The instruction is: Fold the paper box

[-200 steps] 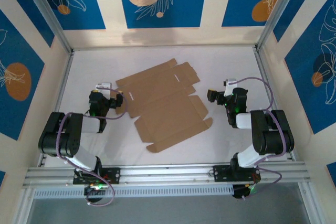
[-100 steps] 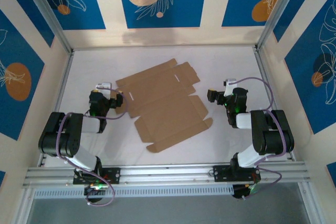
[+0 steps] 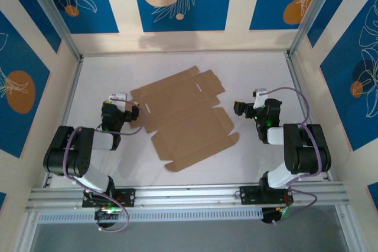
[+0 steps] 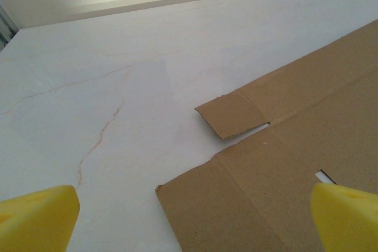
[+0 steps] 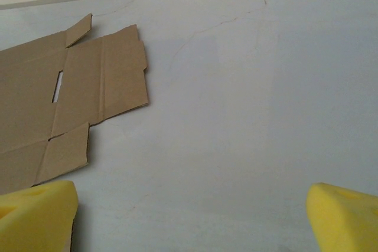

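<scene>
Left gripper (image 3: 135, 111) agape — flat paper box (image 3: 186, 116) beside

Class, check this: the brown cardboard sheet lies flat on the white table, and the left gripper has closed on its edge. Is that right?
No. The paper box lies flat on the table, but the left gripper is open; the left wrist view shows its yellow fingers wide apart.

This is looking like a robotics lab. Aluminium rails (image 3: 189, 193) and blue patterned panels (image 3: 177, 1) are enclosing a white table (image 3: 260, 69).
</scene>
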You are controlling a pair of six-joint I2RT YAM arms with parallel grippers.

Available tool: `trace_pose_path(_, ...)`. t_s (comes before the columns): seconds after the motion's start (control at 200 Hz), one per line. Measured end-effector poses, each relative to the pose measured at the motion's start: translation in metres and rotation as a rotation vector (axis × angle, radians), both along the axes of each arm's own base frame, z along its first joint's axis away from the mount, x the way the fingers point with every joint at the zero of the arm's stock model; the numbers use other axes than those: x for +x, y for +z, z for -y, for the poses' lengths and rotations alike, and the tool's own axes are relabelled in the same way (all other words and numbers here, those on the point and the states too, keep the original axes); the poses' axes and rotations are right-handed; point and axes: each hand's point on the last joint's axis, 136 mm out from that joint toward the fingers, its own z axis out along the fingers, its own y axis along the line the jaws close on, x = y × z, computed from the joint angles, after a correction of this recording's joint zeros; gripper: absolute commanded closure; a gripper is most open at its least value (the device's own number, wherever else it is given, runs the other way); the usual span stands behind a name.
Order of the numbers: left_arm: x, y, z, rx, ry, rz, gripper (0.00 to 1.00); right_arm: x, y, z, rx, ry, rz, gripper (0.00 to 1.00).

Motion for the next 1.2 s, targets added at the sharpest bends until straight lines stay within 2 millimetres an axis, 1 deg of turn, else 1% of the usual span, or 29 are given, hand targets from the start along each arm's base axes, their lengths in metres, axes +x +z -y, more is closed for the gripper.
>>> trace_pose_path(0.04, -0.002, 0.002, -0.001, 0.002, 0.004, -0.003, 0.0, -0.001, 0.0, -0.001, 0.002, 0.003, -0.006, 0.01)
trace_pose_path(0.08, -0.005, 0.01, -0.003, 0.007, 0.017, 0.004, 0.0, -0.004, 0.003, -0.001, 0.002, 0.004, -0.026, 0.01)
trace_pose_path(0.115, -0.008, 0.022, -0.005, 0.013, 0.034, 0.025, 0.0, -0.005, 0.009, -0.003, 0.0, 0.002, -0.041, 0.01)
trace_pose_path(0.15, -0.011, 0.039, -0.005, 0.016, 0.048, 0.06, 0.0, -0.005, 0.025, -0.004, -0.007, -0.007, -0.038, 0.01)
trace_pose_path(0.155, -0.012, 0.044, -0.005, 0.016, 0.051, 0.074, 0.0, -0.004, 0.027, -0.005, -0.008, -0.007, -0.036, 0.01)
trace_pose_path(0.18, -0.015, 0.058, -0.005, 0.014, 0.06, 0.105, 0.0, -0.003, 0.044, -0.008, -0.014, -0.007, -0.017, 0.01)
trace_pose_path(0.195, -0.018, 0.072, -0.004, 0.008, 0.066, 0.14, 0.0, -0.001, 0.057, -0.012, -0.019, -0.002, 0.005, 0.01)
trace_pose_path(0.215, -0.02, 0.084, -0.004, 0.003, 0.071, 0.169, 0.0, 0.0, 0.07, -0.015, -0.022, 0.0, 0.024, 0.01)
trace_pose_path(0.245, -0.025, 0.106, -0.002, -0.017, 0.077, 0.22, 0.0, 0.0, 0.098, -0.023, -0.031, 0.013, 0.071, 0.01)
trace_pose_path(0.26, -0.027, 0.117, -0.001, -0.03, 0.078, 0.243, 0.0, 0.0, 0.114, -0.03, -0.036, 0.027, 0.103, 0.01)
trace_pose_path(0.27, -0.029, 0.125, 0.0, -0.039, 0.08, 0.258, 0.0, -0.001, 0.12, -0.032, -0.039, 0.029, 0.113, 0.01)
trace_pose_path(0.295, -0.032, 0.142, 0.003, -0.063, 0.079, 0.291, 0.0, -0.004, 0.148, -0.044, -0.042, 0.055, 0.166, 0.01)
trace_pose_path(0.305, -0.034, 0.15, 0.004, -0.075, 0.078, 0.304, 0.0, -0.005, 0.153, -0.047, -0.045, 0.06, 0.175, 0.01)
trace_pose_path(0.35, -0.038, 0.18, 0.012, -0.123, 0.062, 0.34, 0.0, -0.015, 0.193, -0.067, -0.048, 0.107, 0.247, 0.01)
trace_pose_path(0.36, -0.039, 0.187, 0.015, -0.137, 0.048, 0.346, 0.0, -0.018, 0.202, -0.073, -0.048, 0.122, 0.264, 0.01)
trace_pose_path(0.415, -0.043, 0.218, 0.033, -0.18, -0.018, 0.354, 0.0, -0.033, 0.238, -0.096, -0.055, 0.184, 0.313, 0.01)
trace_pose_path(0.485, -0.052, 0.251, 0.065, -0.195, -0.114, 0.319, 0.0, -0.05, 0.271, -0.119, -0.057, 0.249, 0.327, 0.01)
trace_pose_path(0.54, -0.059, 0.266, 0.088, -0.199, -0.166, 0.257, 0.0, -0.058, 0.293, -0.126, -0.05, 0.265, 0.305, 0.01)
trace_pose_path(0.605, -0.064, 0.277, 0.105, -0.188, -0.208, 0.169, 0.0, -0.06, 0.315, -0.118, -0.012, 0.217, 0.238, 0.01)
trace_pose_path(0.655, -0.065, 0.279, 0.105, -0.187, -0.193, 0.108, 0.0, -0.06, 0.329, -0.108, 0.036, 0.164, 0.176, 0.01)
trace_pose_path(0.705, -0.065, 0.274, 0.097, -0.207, -0.13, 0.053, 0.0, -0.061, 0.339, -0.098, 0.099, 0.139, 0.134, 0.01)
trace_pose_path(0.76, -0.066, 0.259, 0.087, -0.232, -0.069, -0.008, 0.0, -0.064, 0.338, -0.09, 0.172, 0.139, 0.097, 0.01)
trace_pose_path(0.83, -0.068, 0.236, 0.079, -0.275, -0.03, -0.096, 0.0, -0.069, 0.319, -0.088, 0.265, 0.151, 0.01, 0.01)
trace_pose_path(0.885, -0.064, 0.218, 0.075, -0.313, -0.003, -0.168, 0.0, -0.073, 0.302, -0.101, 0.318, 0.199, -0.076, 0.01)
trace_pose_path(0.955, -0.052, 0.196, 0.074, -0.354, 0.026, -0.251, 0.0, -0.073, 0.281, -0.13, 0.351, 0.283, -0.172, 0.0)
trace_pose_path(1.02, -0.039, 0.171, 0.073, -0.391, 0.057, -0.331, 0.0, -0.072, 0.25, -0.158, 0.341, 0.347, -0.274, 0.13)
trace_pose_path(1.081, -0.028, 0.147, 0.068, -0.431, 0.087, -0.398, 0.0, -0.072, 0.219, -0.181, 0.303, 0.405, -0.368, 0.22)
trace_pose_path(1.141, -0.016, 0.125, 0.059, -0.475, 0.122, -0.457, 0.0, -0.072, 0.188, -0.199, 0.27, 0.445, -0.462, 0.31)
trace_pose_path(1.201, -0.004, 0.105, 0.054, -0.522, 0.14, -0.508, 0.0, -0.07, 0.16, -0.209, 0.251, 0.466, -0.551, 0.39)
